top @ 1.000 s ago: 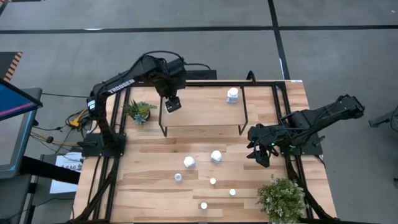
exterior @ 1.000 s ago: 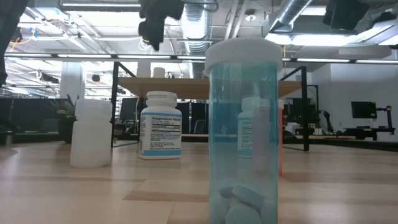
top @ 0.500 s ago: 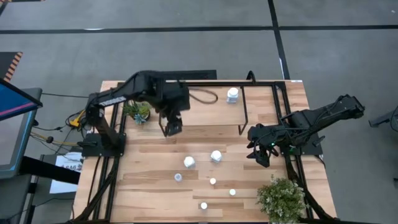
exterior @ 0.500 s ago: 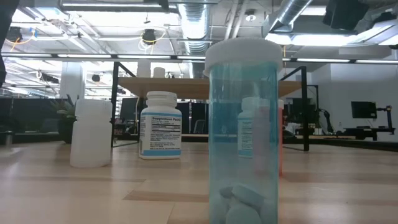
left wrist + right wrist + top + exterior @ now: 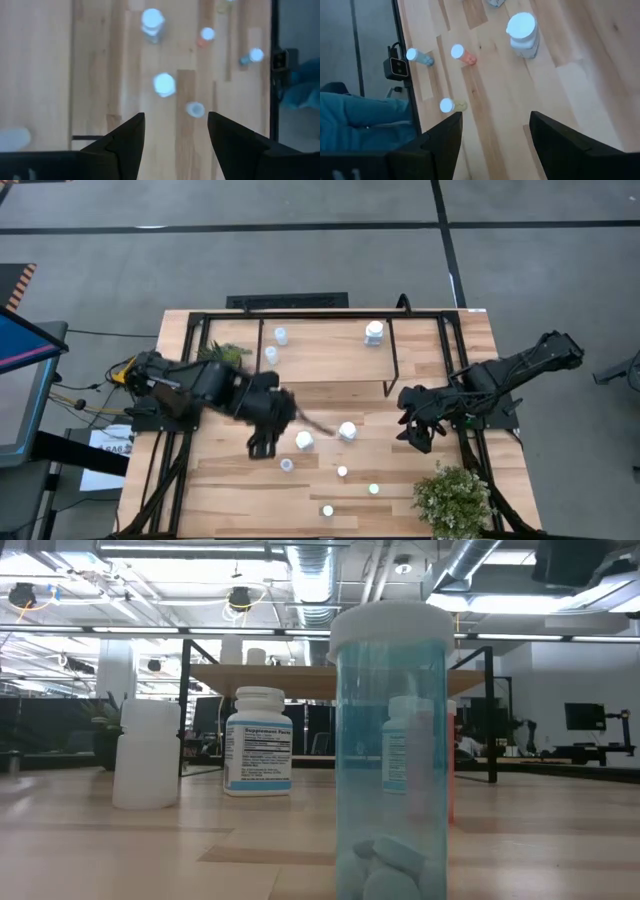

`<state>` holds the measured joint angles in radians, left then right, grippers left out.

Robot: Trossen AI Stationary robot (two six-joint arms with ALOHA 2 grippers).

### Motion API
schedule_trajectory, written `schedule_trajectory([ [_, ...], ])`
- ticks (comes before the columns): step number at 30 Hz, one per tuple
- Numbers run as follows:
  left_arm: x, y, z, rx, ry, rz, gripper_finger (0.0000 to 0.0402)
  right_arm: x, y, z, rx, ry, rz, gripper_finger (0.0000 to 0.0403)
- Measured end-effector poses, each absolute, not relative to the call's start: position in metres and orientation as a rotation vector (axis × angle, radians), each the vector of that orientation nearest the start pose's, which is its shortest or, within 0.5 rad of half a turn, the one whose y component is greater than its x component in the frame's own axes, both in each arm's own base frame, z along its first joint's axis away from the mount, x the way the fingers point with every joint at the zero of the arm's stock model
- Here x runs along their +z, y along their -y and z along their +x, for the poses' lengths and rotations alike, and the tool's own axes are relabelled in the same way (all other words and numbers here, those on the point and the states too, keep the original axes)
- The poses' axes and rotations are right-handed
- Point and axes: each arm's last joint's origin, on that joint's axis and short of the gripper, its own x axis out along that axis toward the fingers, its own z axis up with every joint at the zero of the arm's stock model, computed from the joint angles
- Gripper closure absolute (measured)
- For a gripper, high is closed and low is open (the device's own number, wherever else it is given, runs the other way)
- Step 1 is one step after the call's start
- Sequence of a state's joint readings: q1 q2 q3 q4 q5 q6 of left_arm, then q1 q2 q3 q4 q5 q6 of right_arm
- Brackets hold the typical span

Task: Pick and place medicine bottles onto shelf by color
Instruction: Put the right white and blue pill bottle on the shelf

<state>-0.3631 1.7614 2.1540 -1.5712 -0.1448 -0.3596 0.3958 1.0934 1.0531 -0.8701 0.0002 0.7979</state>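
Note:
The shelf [image 5: 330, 360] stands at the table's far middle. On it stand a white bottle [image 5: 374, 332] at the right and two small bottles [image 5: 281, 335] [image 5: 270, 353] at the left. Two bigger white bottles [image 5: 304, 440] [image 5: 347, 430] and several small ones [image 5: 342, 471] stand on the table nearer the front. My left gripper [image 5: 262, 446] [image 5: 175, 117] is open and empty, high over the table, just left of the white bottle. My right gripper [image 5: 418, 438] [image 5: 495, 117] is open and empty at the table's right side.
A potted plant [image 5: 452, 495] stands at the near right corner, another [image 5: 225, 350] left of the shelf. In the low view a blue-tinted bottle [image 5: 390, 750] stands close to the camera, with two white bottles [image 5: 148, 753] [image 5: 258, 740] behind it on the left.
My left gripper has swung from above the shelf's left end toward the table's near edge, to beside the white bottles on the table. The shelf's left end, with two small bottles on it, now shows uncovered. My right arm has kept still.

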Motion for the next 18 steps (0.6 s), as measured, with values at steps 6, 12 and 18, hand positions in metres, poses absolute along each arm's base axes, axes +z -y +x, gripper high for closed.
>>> schedule_trajectory([
  [6, 0.423, 0.140, 0.277, -0.044, -1.136, 0.055, 0.0200, 0.298, -0.098, 0.214, 0.005, -0.986, 0.580, 0.0148],
  [12, 0.423, 0.160, 0.266, -0.104, -1.130, 0.101, 0.0200, 0.279, -0.113, 0.241, -0.010, -0.981, 0.637, 0.0148],
  [18, 0.421, 0.180, 0.253, -0.154, -1.129, 0.142, 0.0200, 0.273, -0.125, 0.263, -0.043, -1.017, 0.655, 0.0148],
])
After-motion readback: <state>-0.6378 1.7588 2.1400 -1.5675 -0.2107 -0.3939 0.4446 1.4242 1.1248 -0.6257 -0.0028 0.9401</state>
